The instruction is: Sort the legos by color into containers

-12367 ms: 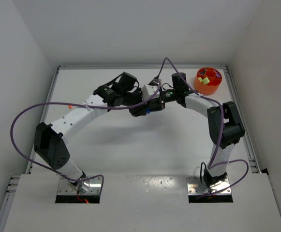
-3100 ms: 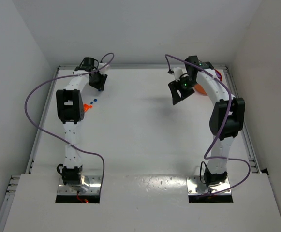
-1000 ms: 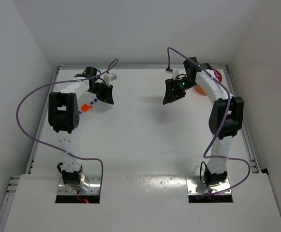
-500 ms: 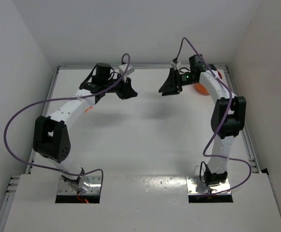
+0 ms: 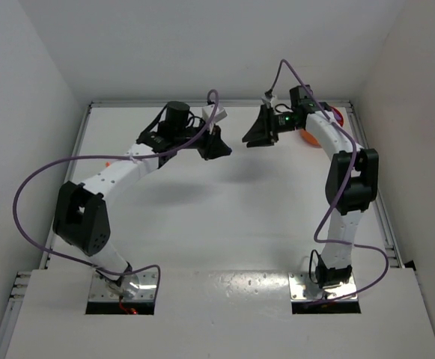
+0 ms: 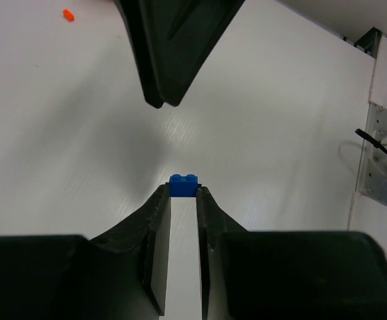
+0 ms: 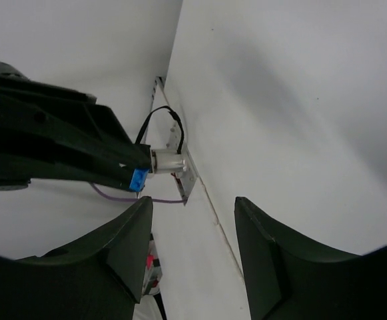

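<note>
My left gripper is shut on a tiny blue lego, pinched at the fingertips and held above the table. In the top view the left gripper is at the back centre and faces my right gripper across a small gap. The right gripper is open and empty. Its wrist view shows the blue lego just beyond its left finger. The orange bowl sits at the back right, mostly hidden behind the right arm. An orange-red lego lies on the table far left.
The white table has a raised rail along its right and back edges, with white walls around it. Purple cables loop from both arms. A small orange-red speck lies by the left arm's upper link.
The left arm has swung from the back left to the centre, carrying the blue lego. The right gripper has turned level and now faces the left gripper closely.
</note>
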Robot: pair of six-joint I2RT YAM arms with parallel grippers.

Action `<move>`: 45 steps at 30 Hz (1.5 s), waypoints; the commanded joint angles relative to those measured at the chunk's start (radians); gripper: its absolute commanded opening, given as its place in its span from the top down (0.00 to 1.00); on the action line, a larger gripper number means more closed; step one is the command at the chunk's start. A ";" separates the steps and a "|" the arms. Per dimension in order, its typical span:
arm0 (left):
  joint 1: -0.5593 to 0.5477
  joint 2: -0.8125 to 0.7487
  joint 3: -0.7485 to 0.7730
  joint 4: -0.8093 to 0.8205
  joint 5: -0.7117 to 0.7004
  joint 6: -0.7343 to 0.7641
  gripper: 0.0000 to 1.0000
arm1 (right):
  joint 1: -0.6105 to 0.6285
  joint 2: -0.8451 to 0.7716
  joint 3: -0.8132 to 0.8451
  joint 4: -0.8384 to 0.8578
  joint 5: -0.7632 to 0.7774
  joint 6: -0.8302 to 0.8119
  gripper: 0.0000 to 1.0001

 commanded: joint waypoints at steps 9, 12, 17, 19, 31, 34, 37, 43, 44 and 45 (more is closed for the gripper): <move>-0.085 0.015 0.042 0.036 -0.038 0.040 0.91 | 0.028 -0.058 0.033 -0.006 0.047 -0.048 0.49; -0.085 0.024 0.042 0.036 -0.052 0.040 0.91 | 0.038 -0.069 0.033 -0.016 0.038 -0.060 0.49; -0.085 0.034 0.051 0.036 -0.082 0.053 0.91 | 0.056 -0.089 0.042 -0.046 0.038 -0.091 0.49; -0.085 0.044 0.051 0.036 -0.093 0.062 0.91 | 0.065 -0.089 0.043 -0.058 0.038 -0.112 0.49; -0.085 0.064 0.089 0.036 -0.102 0.071 0.91 | 0.084 -0.089 0.043 -0.107 0.038 -0.157 0.51; -0.085 0.064 0.089 0.027 -0.102 0.071 0.91 | 0.093 -0.089 0.043 -0.098 0.029 -0.157 0.54; -0.085 0.055 0.089 0.027 -0.102 0.071 0.91 | 0.093 -0.089 0.043 -0.098 0.019 -0.157 0.60; -0.085 0.055 0.089 0.027 -0.102 0.071 0.91 | 0.102 -0.080 0.052 -0.089 -0.002 -0.157 0.64; -0.085 0.055 0.089 0.027 -0.102 0.071 0.91 | 0.111 -0.080 0.052 -0.089 -0.002 -0.157 0.64; -0.085 0.055 0.089 0.027 -0.102 0.071 0.91 | 0.111 -0.080 0.052 -0.089 -0.013 -0.157 0.64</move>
